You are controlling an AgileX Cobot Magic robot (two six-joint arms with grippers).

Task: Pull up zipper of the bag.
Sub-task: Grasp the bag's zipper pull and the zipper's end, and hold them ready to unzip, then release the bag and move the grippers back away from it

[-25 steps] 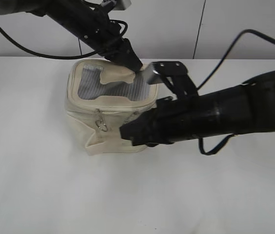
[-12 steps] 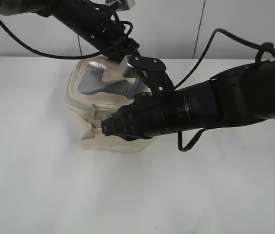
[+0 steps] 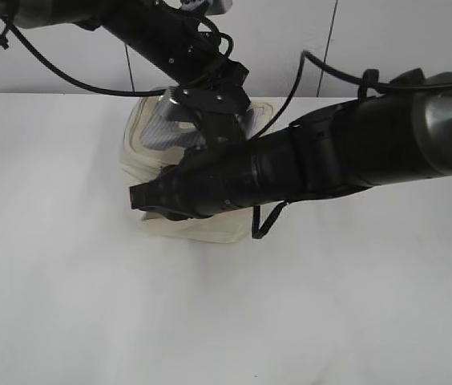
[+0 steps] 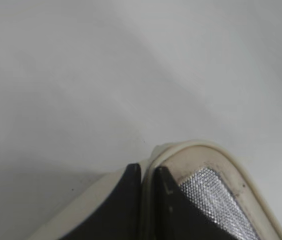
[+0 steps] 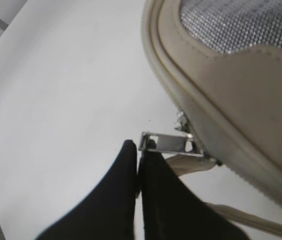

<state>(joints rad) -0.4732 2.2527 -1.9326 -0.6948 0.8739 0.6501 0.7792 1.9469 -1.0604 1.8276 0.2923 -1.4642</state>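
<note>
In the right wrist view the right gripper [image 5: 140,159] has its fingers pressed together on the outer end of the silver pull [image 5: 170,145] of the zipper [image 5: 162,97], which sticks out level from the lid rim of the bag [image 5: 241,90]. In the left wrist view the left gripper [image 4: 146,175] is likewise closed, its two dark fingers pinching the cream rim at a rounded corner beside the mesh window [image 4: 213,200].

A second ago the right arm lay beside the bag with the pull and ring hanging free on the front face; half a second ago its tip had reached that spot. Now it has swept across the front to the left, and the bag looks tilted and lifted at the back under the left gripper's hold. By my judgement the pull is caught and the zipper run has begun, with the left arm bracing the bag against the tug.

The bag stands on the white table [image 3: 66,305], far side of centre. In the exterior view the right arm [image 3: 290,168] hides most of the bag's front, so how far the slider has travelled cannot be read. Nothing else lies near.
</note>
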